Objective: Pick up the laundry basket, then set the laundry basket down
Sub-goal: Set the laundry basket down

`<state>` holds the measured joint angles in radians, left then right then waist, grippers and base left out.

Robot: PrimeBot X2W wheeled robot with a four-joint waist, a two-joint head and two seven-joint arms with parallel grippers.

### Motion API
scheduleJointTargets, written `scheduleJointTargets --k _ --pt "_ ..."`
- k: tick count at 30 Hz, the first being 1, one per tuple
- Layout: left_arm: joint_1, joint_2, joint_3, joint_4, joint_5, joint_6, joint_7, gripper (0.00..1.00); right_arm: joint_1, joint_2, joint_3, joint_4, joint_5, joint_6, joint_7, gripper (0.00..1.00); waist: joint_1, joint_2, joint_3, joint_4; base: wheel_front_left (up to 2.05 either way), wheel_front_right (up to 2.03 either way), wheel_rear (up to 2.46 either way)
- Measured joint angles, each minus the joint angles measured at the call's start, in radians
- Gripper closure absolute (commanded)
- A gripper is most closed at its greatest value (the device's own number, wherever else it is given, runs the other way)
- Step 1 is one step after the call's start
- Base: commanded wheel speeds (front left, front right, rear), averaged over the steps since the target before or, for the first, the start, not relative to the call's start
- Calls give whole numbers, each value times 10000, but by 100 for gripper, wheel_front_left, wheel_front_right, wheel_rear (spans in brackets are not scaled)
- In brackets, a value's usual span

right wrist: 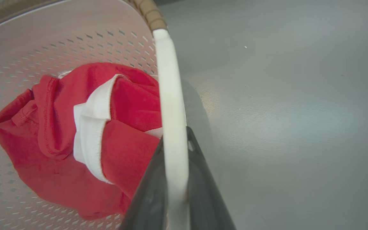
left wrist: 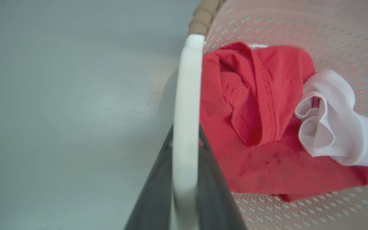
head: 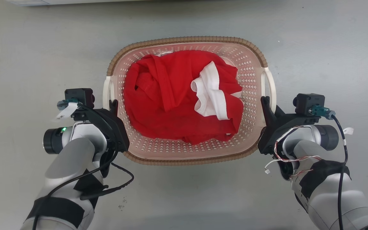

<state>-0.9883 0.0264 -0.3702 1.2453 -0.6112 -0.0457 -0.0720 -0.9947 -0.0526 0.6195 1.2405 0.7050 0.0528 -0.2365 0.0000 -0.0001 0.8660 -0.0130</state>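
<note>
The laundry basket [head: 184,153], pale pink perforated plastic with a brown woven-look rim, sits in the middle of the head view between my two arms. A red garment with white trim [head: 177,95] lies crumpled inside it. My left gripper [head: 112,105] is shut on the basket's white left handle [left wrist: 185,127], its dark fingers [left wrist: 158,191] pressed against both sides of the band. My right gripper [head: 264,103] is shut on the white right handle [right wrist: 172,127] in the same way. I cannot tell whether the basket's base touches the floor.
Grey floor [head: 27,48] lies all around the basket. A pale edge [head: 43,2] of something runs along the top left of the head view. Loose cables hang from both wrists.
</note>
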Motion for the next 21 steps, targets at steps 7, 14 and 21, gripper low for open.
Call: scheduleJointTargets --k 7,14,21 --pt "-31 0 -8 75 -2 -75 -4 100 -1 6 2 29 0 4 0 100 0 0 -31 12 0 0 0" --pt "-60 -4 27 105 -65 -165 -13 66 -7 8 -12 54 2 115 -25 8 0 0 -48 20 0 0 0" --pt "-77 203 128 249 -203 -339 44 0 -11 -217 8 182 31 326 -29 0 0 1 -68 40 0 0 0"
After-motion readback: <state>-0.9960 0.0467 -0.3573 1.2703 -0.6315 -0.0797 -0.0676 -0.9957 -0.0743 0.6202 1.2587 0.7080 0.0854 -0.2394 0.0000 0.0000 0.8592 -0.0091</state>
